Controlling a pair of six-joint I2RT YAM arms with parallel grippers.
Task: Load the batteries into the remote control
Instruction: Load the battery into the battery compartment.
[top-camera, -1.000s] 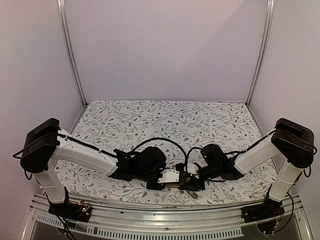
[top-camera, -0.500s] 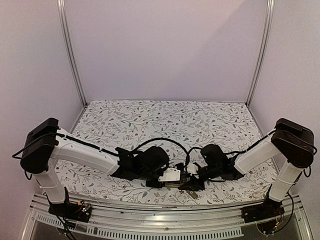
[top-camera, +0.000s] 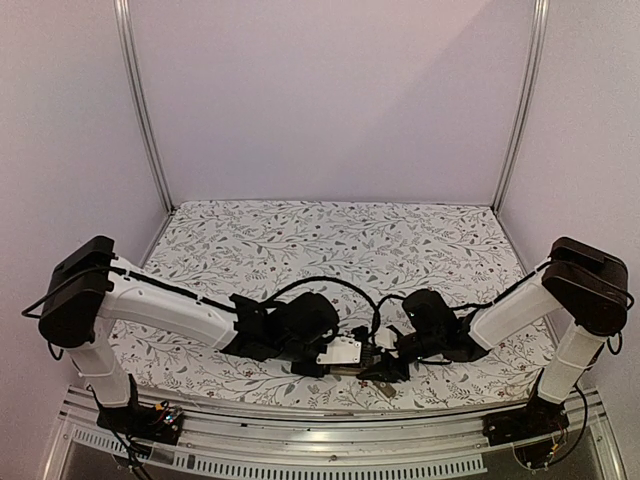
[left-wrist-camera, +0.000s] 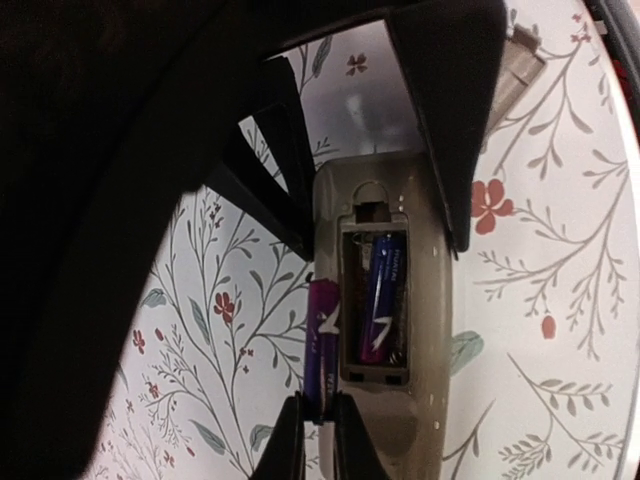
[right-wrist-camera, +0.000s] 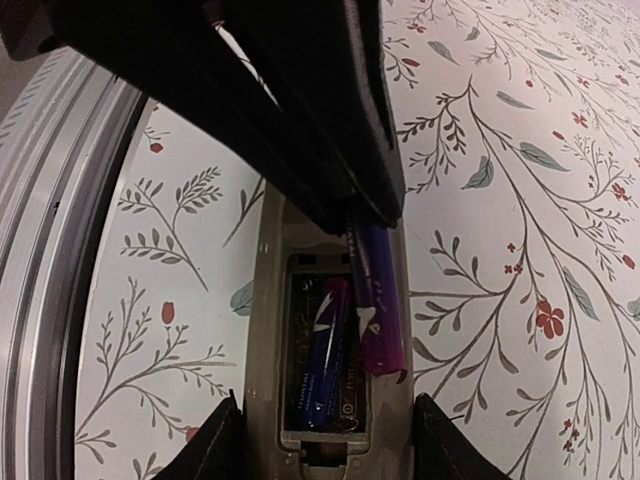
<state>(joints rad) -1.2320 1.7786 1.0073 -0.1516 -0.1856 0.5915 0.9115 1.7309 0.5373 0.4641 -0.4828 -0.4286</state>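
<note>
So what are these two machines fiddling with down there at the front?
The right gripper holds a remote control by its sides, back facing up, with the battery recess open. One battery already lies in the recess. The left gripper pinches a second battery at the recess's edge, not yet seated.
</note>
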